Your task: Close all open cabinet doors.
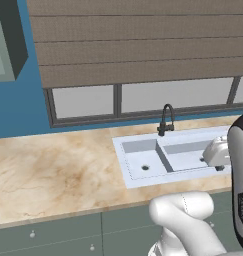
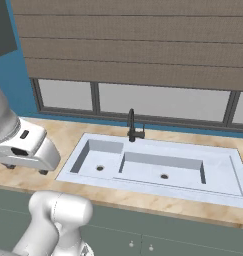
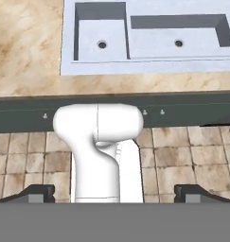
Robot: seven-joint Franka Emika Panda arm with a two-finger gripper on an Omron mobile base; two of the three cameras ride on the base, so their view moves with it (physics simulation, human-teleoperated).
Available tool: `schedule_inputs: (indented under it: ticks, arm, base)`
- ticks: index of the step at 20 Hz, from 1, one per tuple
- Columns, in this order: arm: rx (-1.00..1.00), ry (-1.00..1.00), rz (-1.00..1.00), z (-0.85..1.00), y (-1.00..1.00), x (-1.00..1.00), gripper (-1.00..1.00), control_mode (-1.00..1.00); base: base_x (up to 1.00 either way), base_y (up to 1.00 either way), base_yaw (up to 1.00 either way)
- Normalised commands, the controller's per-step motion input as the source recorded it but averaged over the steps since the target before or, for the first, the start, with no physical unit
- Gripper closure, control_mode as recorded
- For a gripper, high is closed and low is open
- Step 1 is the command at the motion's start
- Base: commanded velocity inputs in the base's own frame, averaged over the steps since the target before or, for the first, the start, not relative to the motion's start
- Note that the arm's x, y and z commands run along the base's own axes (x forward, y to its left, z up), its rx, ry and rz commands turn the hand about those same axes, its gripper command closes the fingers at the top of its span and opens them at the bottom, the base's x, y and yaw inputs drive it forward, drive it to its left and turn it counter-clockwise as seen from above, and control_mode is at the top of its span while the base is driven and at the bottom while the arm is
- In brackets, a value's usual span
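Seemingly little of the task is done yet. At the far upper left of the left base view an upper cabinet hangs on the blue wall (image 1: 23, 107), its pale front and dark side showing, with no door seen open there. Moving right, the marble worktop (image 1: 53, 170) is bare up to the white double sink (image 1: 163, 157) and its black faucet (image 1: 166, 120); I judge there is free room above it for a sweep leftward and upward. The hand (image 3: 114, 193) hangs over the worktop's front edge, aimed down at the tiled floor (image 3: 26, 156), its fingers spread wide with nothing between them.
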Motion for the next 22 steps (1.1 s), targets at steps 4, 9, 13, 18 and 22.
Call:
schedule_inputs:
  ticks: [4, 9, 13, 18, 22]
  arm:
    - [0.0, 0.0, 0.0, 0.1, 0.0, 0.04, -1.0, -1.0]
    - [0.0, 0.0, 0.0, 0.06, 0.0, 0.01, -1.0, -1.0]
    - [0.0, 0.0, 0.0, 0.0, 0.0, 0.0, -1.0, -1.0]
    - [0.0, 0.0, 0.0, 0.0, 0.0, 0.0, -1.0, 1.0]
    - [0.0, 0.0, 0.0, 0.0, 0.0, 0.0, -1.0, 1.0]
  base:
    - [0.0, 0.0, 0.0]
    - [0.0, 0.0, 0.0]
    - [0.0, 0.0, 0.0]
    - [0.02, 0.0, 0.0]
    - [0.01, 0.0, 0.0]
